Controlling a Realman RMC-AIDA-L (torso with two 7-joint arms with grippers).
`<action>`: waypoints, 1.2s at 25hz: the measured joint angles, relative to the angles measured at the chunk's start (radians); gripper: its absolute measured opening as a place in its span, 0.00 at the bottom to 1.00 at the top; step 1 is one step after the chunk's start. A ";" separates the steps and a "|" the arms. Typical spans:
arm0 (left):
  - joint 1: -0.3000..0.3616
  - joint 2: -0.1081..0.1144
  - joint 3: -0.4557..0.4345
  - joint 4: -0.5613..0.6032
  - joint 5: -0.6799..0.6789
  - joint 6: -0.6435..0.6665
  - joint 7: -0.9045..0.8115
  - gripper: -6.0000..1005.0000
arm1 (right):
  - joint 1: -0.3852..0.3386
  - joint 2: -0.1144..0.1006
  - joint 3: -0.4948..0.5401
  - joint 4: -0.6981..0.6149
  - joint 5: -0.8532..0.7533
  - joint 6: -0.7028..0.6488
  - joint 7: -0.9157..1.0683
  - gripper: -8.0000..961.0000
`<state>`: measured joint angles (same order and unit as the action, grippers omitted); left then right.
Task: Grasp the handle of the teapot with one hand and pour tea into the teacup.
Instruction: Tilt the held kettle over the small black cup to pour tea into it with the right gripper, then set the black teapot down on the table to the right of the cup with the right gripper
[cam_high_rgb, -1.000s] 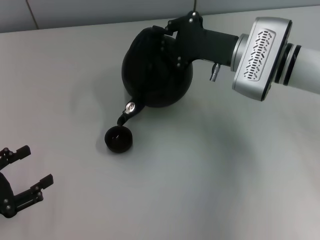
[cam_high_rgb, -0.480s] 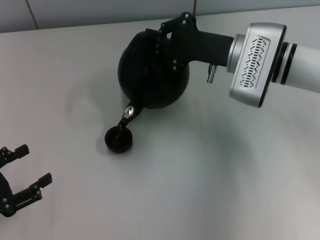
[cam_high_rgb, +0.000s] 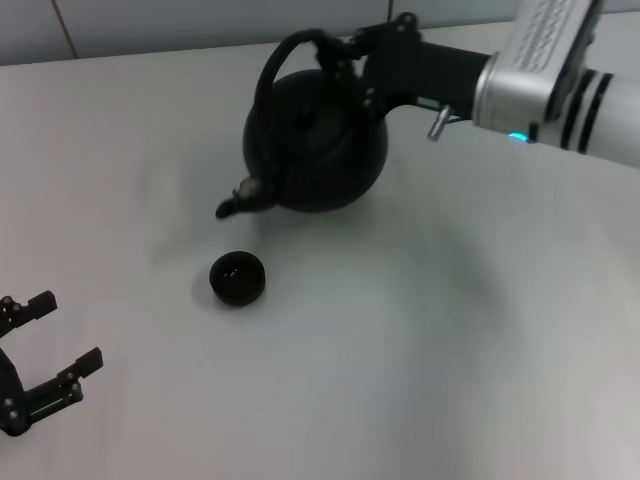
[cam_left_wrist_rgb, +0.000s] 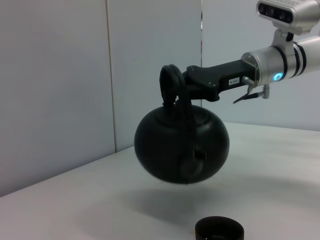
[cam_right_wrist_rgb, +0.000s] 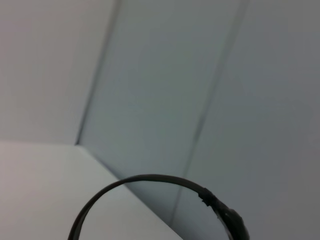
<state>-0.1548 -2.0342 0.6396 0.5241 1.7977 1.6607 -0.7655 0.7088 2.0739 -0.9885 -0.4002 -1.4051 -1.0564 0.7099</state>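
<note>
teapot (cam_high_rgb: 315, 150) tipped back upright | right tool (cam_high_rgb: 345, 55) pinching handle (cam_high_rgb: 290, 50) | teacup (cam_high_rgb: 237, 277) below spout

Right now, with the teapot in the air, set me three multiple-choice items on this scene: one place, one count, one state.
1. Where is the teacup?
A. on the table, in front of the teapot
B. in the left gripper
C. on the teapot's lid

2. How many cups are there?
A. three
B. two
C. one

3. The teapot is:
A. lying on its side
B. held clear of the table
C. standing on the table

Key: 1 A, the cup sits on bare table. 2 C, only one shows. 3 B, the right gripper grips the handle, and the left wrist view shows a gap beneath.
</note>
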 joint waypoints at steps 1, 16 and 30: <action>0.000 0.000 0.000 0.000 0.000 0.000 0.000 0.80 | -0.012 -0.002 0.011 -0.007 0.001 0.002 0.057 0.08; -0.006 0.000 0.000 0.002 0.004 0.006 0.000 0.80 | -0.178 0.007 0.222 -0.025 0.012 -0.038 0.253 0.08; -0.008 -0.006 0.006 0.006 0.005 0.009 0.000 0.81 | -0.215 0.008 0.260 0.042 0.037 -0.029 0.136 0.08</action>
<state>-0.1626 -2.0399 0.6460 0.5299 1.8024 1.6699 -0.7654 0.4935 2.0815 -0.7286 -0.3577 -1.3682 -1.0850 0.8459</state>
